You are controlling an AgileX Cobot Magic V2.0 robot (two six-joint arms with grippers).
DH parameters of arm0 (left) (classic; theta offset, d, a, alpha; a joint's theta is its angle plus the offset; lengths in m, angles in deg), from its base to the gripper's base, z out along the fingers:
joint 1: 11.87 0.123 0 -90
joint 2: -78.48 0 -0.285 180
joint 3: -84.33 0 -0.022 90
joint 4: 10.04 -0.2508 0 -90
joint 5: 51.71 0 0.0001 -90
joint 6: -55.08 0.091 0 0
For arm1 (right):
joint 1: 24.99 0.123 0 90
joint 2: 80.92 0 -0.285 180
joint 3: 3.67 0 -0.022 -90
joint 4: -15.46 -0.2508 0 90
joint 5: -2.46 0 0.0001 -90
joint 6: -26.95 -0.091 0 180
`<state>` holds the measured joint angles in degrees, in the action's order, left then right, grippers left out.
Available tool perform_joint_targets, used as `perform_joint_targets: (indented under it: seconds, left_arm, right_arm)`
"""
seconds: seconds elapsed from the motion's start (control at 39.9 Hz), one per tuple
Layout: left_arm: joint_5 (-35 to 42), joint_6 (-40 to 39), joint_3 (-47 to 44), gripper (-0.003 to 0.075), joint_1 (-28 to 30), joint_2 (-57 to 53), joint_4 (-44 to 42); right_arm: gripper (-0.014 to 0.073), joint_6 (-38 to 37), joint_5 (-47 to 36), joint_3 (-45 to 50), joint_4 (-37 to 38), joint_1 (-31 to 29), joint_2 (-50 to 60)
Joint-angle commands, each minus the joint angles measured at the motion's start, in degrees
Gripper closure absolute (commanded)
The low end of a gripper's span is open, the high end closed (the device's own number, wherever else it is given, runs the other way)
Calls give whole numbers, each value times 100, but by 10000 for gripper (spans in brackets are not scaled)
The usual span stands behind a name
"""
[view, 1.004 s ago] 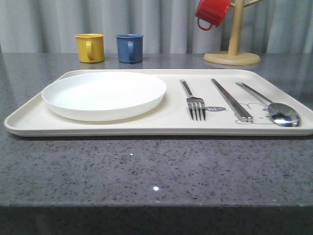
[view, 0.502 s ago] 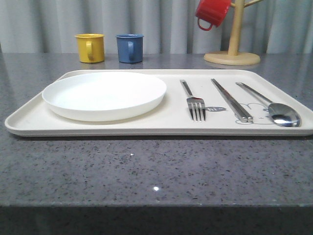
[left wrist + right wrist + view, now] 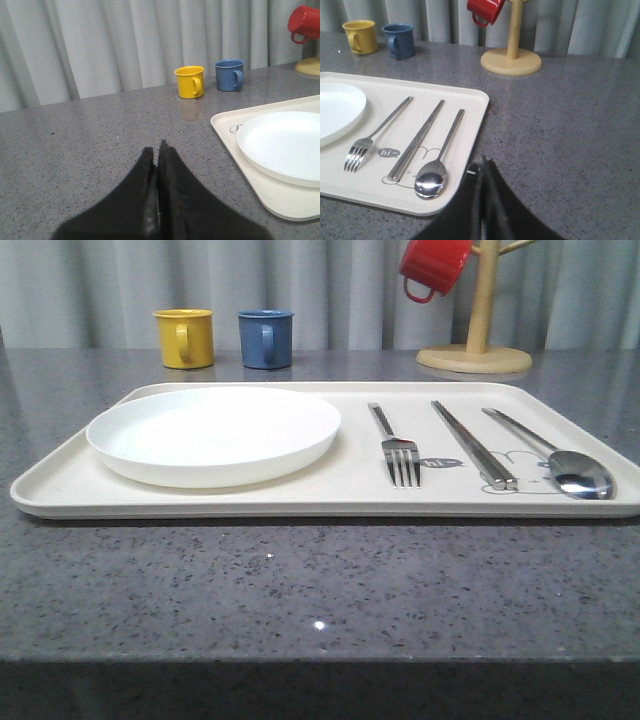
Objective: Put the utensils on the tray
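The cream tray [image 3: 250, 502] lies on the grey table. On its right half a silver fork [image 3: 397, 448], a pair of chopsticks [image 3: 474, 445] and a spoon [image 3: 560, 462] lie side by side, handles pointing away from me. The right wrist view shows the same fork [image 3: 375, 135], chopsticks [image 3: 417, 140] and spoon [image 3: 440, 160] on the tray [image 3: 470, 107]. My right gripper [image 3: 482, 161] is shut and empty, over the table by the tray's right edge, close to the spoon. My left gripper [image 3: 155, 148] is shut and empty above bare table, left of the tray [image 3: 235, 145].
A round white plate [image 3: 214, 433] fills the tray's left half. A yellow mug [image 3: 185, 337] and a blue mug [image 3: 265, 337] stand at the back. A red mug [image 3: 433, 265] hangs on a wooden mug tree [image 3: 476, 350] at the back right.
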<state>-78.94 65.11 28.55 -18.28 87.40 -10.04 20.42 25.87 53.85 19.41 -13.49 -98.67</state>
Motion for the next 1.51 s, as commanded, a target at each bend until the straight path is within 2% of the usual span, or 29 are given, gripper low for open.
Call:
perform_joint_targets:
  seconds: [0.0,0.98,1.3,1.48]
  left_arm:
    - [484,-49,140,738,11,76,64]
    - [484,-49,135,738,11,76,64]
    - [1068,-49,-842,738,382,-283,64]
    - [1972,-49,-1619,738,434,-283,75]
  right_arm:
    - [655,56,-490,-107,89,-16,113]
    - [655,56,-485,-107,89,-16,113]
    - [655,56,-479,-107,89,-16,113]
    - [655,56,-479,-107,89,-16,113]
